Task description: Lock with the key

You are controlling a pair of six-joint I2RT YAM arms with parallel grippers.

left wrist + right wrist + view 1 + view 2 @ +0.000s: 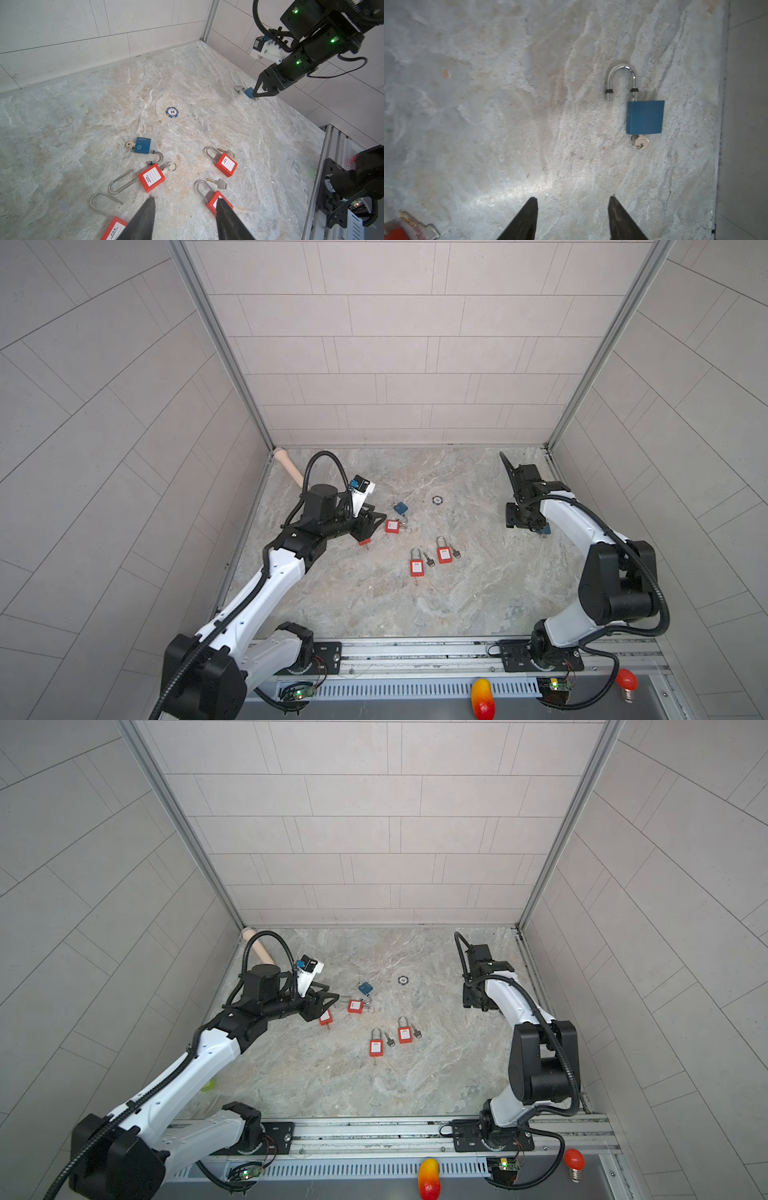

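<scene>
Pale tiled walls (395, 344) on three sides, aluminium posts in the corners, marbled stone tabletop (374, 601) below. Two white-and-black arms reaching in from the near rail.

Left gripper (186, 200) parted about halfway, nothing between the fingers, hovering just over the leftmost red padlock (115, 226), shackle end free. Right gripper (573, 198) parted and empty too, low by the right wall, just beside the right-hand blue padlock (644, 117). Lock flat on the stone, shackle open, key (641, 143) seated in its base. From above, all but a blue corner hidden under the right wrist.

Wooden peg (289, 466) in the far left corner, near end behind the left arm. On the near ledge, off the stone, a yellow-and-red oblong thing (482, 697) and a red bulb (626, 681).

Six padlocks counted: four red, two blue.
- Mid-table blue padlock (142, 145): open, second key (129, 144) in it.
- Long-shackle red padlock (151, 177): just beside the blue one, key ring (171, 166) at its base.
- Upper red padlock (226, 165) and lower red padlock (213, 204): shackles shut, with loose keys (227, 153) and (220, 184) alongside.

Four keys plain to see. One poker chip (172, 112), marked 10, alone farther back.
</scene>
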